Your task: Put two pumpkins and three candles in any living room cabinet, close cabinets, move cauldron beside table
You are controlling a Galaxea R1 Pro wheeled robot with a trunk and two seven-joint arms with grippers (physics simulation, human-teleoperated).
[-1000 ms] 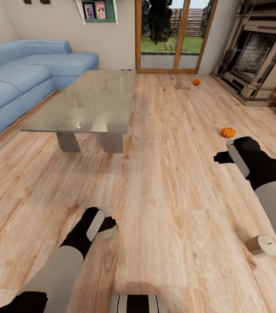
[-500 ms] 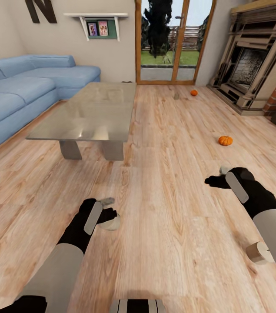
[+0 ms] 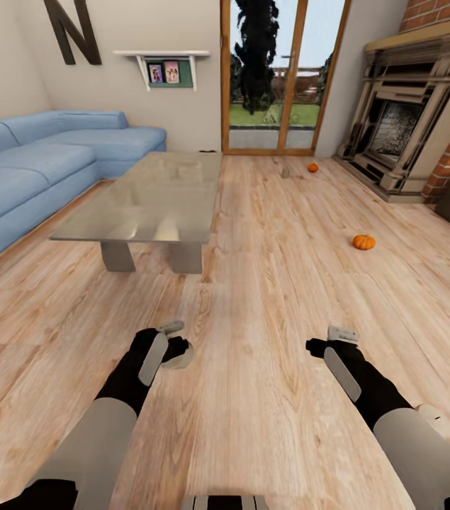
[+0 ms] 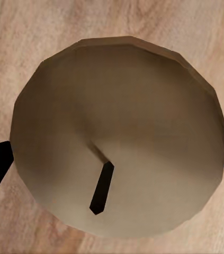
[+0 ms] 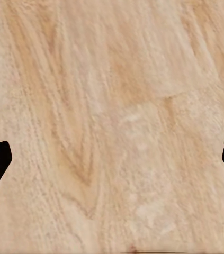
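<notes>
Beige stubby candle (image 4: 117,137) — left gripper (image 3: 175,348) clamps | ribbed pumpkin (image 3: 363,242) — floor

A large dark letter N (image 3: 74,32) hangs on the wall (image 3: 12,64).

Light wood-plank floor (image 3: 267,283) runs ahead of me to a glass door (image 3: 278,78) showing grass and a dark tree. A blue sofa (image 3: 33,170) lines the beige wall on my left, under a small shelf (image 3: 164,60). A grey fireplace (image 3: 412,120) in red brick stands right.
</notes>
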